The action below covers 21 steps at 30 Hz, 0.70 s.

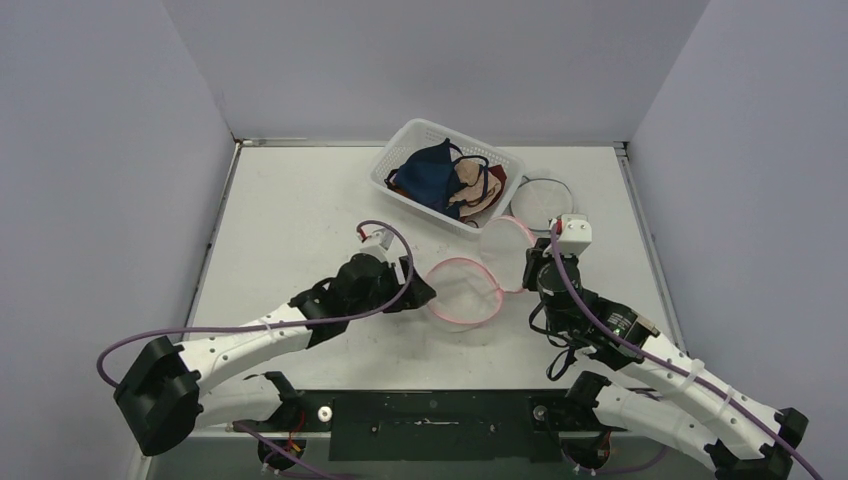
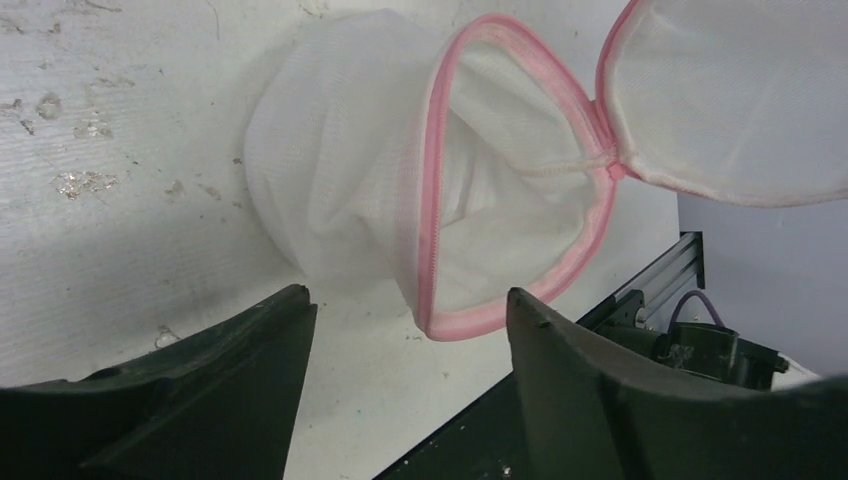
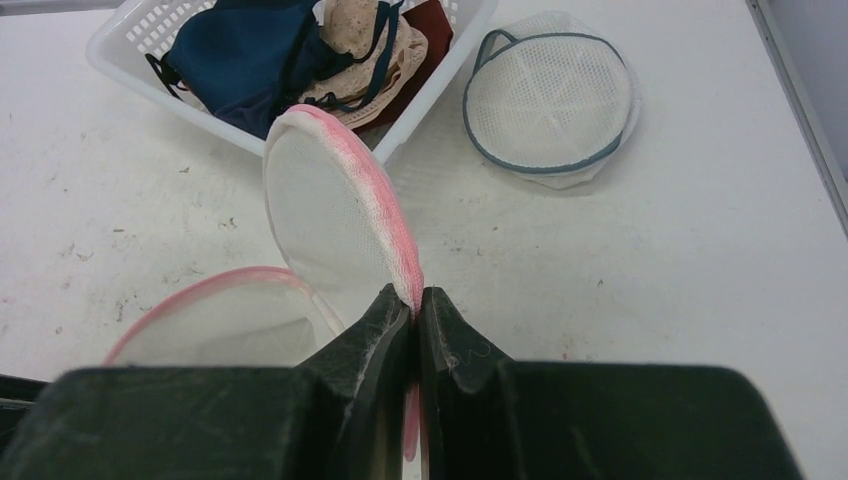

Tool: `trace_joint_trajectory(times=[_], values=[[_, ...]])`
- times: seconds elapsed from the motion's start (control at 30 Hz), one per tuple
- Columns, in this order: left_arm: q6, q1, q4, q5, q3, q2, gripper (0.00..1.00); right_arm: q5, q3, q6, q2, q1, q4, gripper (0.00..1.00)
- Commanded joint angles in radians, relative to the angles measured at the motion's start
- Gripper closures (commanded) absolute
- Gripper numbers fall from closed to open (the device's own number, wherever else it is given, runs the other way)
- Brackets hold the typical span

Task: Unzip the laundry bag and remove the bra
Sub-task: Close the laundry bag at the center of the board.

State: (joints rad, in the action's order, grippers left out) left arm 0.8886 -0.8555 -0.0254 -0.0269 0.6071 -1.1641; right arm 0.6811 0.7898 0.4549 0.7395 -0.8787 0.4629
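Note:
The white mesh laundry bag with pink zipper trim (image 1: 463, 290) lies open in the middle of the table, its round lid (image 1: 506, 250) lifted upright. My right gripper (image 1: 540, 262) is shut on the lid's pink rim (image 3: 400, 262). My left gripper (image 1: 422, 293) is open and empty, just left of the bag's open mouth (image 2: 500, 190). The inside of the bag that shows looks empty; no bra shows in it. Several bras, dark blue, beige and red, lie in the white basket (image 1: 393, 160), also in the right wrist view (image 3: 120, 55).
A second round mesh bag with dark trim (image 1: 545, 197) lies flat right of the basket, also in the right wrist view (image 3: 550, 95). Grey walls stand on three sides. A black rail (image 1: 430, 410) runs along the near table edge.

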Motion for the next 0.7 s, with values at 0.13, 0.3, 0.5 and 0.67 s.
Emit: trace_joint_trajectory(times=[0.13,0.3,0.5,0.67], values=[[0.199,0.032,0.155,-0.01,0.238,0.08,0.04,-0.027,0.007,-0.068,-0.033,-0.011,-0.091,0.95],[0.284,0.029,0.127,0.027,0.383,-0.006,0.04,-0.047,0.007,-0.089,-0.026,-0.017,-0.118,0.95],[0.304,-0.015,0.45,-0.049,0.709,-0.211,0.04,-0.042,0.002,-0.124,-0.037,-0.032,-0.138,0.95],[0.378,-0.064,0.67,-0.107,0.951,-0.337,0.04,-0.012,0.004,-0.141,-0.024,-0.044,-0.143,0.95]])
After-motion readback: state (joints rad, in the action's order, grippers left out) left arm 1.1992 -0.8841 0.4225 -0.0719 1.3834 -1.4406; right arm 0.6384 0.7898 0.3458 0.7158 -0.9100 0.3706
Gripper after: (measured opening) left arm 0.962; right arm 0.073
